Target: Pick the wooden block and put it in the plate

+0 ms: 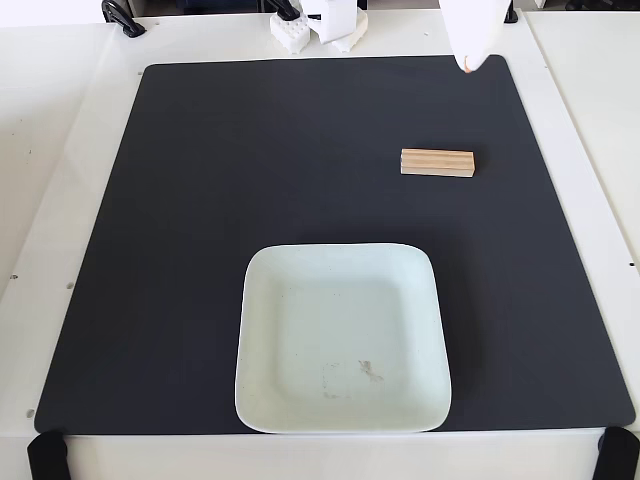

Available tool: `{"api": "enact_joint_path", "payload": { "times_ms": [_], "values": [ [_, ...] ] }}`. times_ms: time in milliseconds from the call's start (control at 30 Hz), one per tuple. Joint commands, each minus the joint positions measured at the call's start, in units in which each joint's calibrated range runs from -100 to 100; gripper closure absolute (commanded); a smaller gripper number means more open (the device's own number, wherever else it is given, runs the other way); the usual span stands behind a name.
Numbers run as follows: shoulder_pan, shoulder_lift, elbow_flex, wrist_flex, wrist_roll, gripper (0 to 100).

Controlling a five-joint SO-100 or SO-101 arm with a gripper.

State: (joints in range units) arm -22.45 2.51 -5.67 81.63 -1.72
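Note:
The wooden block (437, 162) is a small light-tan bar with lengthwise grooves. It lies flat on the black mat, right of centre and towards the far side. The plate (244, 330) is a large pale mint-white square dish with rounded corners; it sits empty at the mat's near centre, with scuff marks in its middle. Only the white lower tip of the gripper (470, 58) enters from the top edge, with a small orange spot at its end. It hangs over the mat's far right corner, well beyond the block. Its jaws are cut off by the frame.
The black mat (180, 250) covers most of the white table. White arm base parts (315, 28) and black cables (125, 18) sit along the far edge. Black clamps (45, 455) hold the table's near corners.

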Motion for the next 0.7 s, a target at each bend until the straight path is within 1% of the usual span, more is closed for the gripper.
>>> {"api": "enact_joint_path", "payload": {
  "times_ms": [0,133,200,233,433,667],
  "values": [
    [0.8,4.4,-6.1,1.8,-1.7,95],
    [1.8,7.9,-6.4,7.9,-4.5,76],
    [2.2,8.9,-6.3,9.0,-5.3,70],
    [2.4,9.6,-6.3,9.0,-5.5,68],
    [4.6,14.4,-6.3,8.4,-8.3,67],
    [4.2,18.5,-6.3,8.3,-11.7,67]
  ]
}}
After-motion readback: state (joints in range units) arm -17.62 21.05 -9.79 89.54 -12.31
